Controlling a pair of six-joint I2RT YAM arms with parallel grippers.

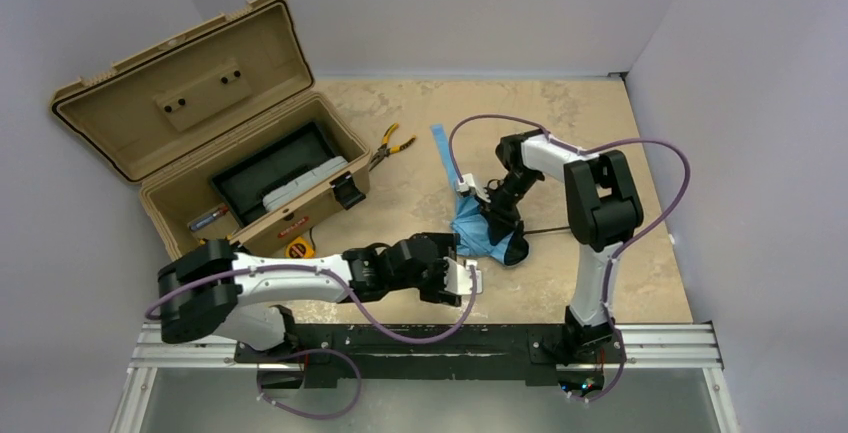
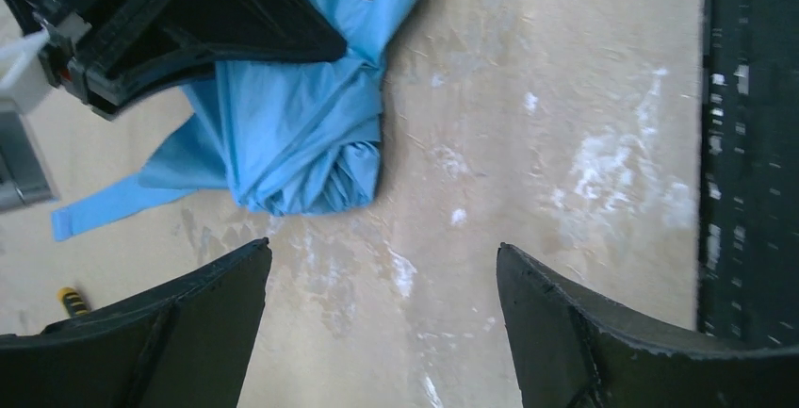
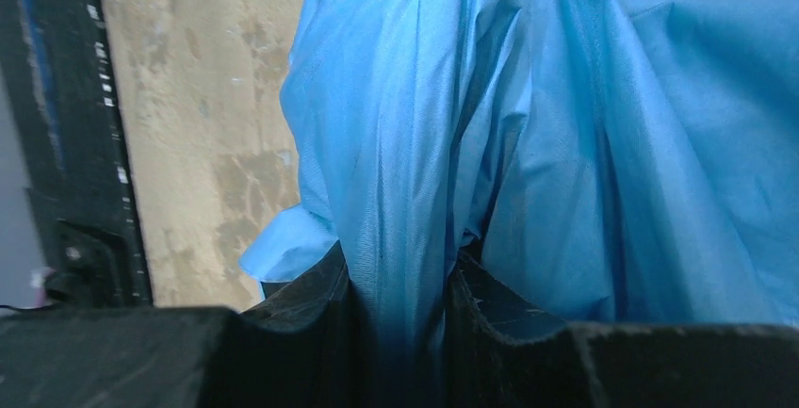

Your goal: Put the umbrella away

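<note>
Left arm lies low, stretched from its base toward 3 o'clock. Left gripper has its fingers spread wide and holds nothing, just short of the umbrella. Umbrella is a crumpled blue bundle mid-table. Right arm rises, then folds back toward the left, right gripper pinching the fabric. Bare tabletop between bundle and open case at 10 o'clock, with pliers near the case's edge.
</note>
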